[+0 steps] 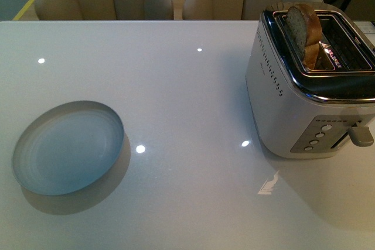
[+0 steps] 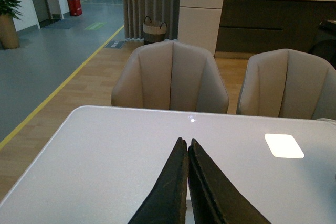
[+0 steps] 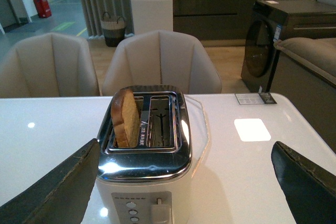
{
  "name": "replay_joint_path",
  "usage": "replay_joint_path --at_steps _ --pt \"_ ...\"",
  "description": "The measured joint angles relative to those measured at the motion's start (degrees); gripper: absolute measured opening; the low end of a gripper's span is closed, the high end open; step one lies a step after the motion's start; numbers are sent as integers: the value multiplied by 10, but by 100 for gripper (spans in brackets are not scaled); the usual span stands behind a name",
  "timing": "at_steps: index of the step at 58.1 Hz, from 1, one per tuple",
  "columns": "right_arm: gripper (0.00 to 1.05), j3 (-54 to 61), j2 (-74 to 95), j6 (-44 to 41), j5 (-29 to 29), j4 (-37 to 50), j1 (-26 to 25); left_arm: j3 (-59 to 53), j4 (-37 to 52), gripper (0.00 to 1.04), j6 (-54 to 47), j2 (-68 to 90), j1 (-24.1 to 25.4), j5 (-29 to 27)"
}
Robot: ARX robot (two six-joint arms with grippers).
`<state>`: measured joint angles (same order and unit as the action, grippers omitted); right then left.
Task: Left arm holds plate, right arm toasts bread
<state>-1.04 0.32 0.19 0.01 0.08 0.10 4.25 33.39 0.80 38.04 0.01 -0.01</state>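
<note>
On the bench (image 1: 187, 98), taking the toaster (image 1: 310, 86) as our landmark, the nearest task thing to us is the plate (image 1: 69, 146), which lies flat well to the left of the toaster and a little nearer to us than its body. Nothing lies on it and nothing touches it. We judge it waits there so that our left arm can pick it up and bring it across to receive the slice.

Our left tool (image 2: 187, 182) hovers over bare bench with its two dark fingers pressed together, gripping nothing; the plate is not in its wrist view, so it is not yet lined up for a grasp.

Our right tool (image 3: 184, 192) faces the toaster's lever end (image 3: 159, 211) with its fingers spread wide, one either side of the toaster body and touching nothing. We read that width as readiness to reach over the top.

Further off, the bread (image 1: 304, 28) stands on edge in the toaster's left slot, leaning slightly, its rounded top well above the chrome rim (image 3: 149, 157). That height leaves crust for the right tool to pinch.

Beyond the bench stand two pale chairs (image 2: 170, 80).
</note>
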Motion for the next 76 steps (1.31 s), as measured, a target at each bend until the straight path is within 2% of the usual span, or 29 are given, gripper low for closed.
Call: replay_joint_path --at_steps 9,15,43,70,76 --pt "96 0 0 0 0 0 0 -14 -37 3 0 -52 0 0" --pt "96 0 0 0 0 0 0 -35 -23 3 -1 -65 0 0" --pt "96 0 0 0 0 0 0 -35 -156 3 -2 -203 0 0" --pt "96 0 0 0 0 0 0 -35 -233 3 -2 -280 0 0" --pt "96 0 0 0 0 0 0 -35 -326 3 -2 -358 0 0"
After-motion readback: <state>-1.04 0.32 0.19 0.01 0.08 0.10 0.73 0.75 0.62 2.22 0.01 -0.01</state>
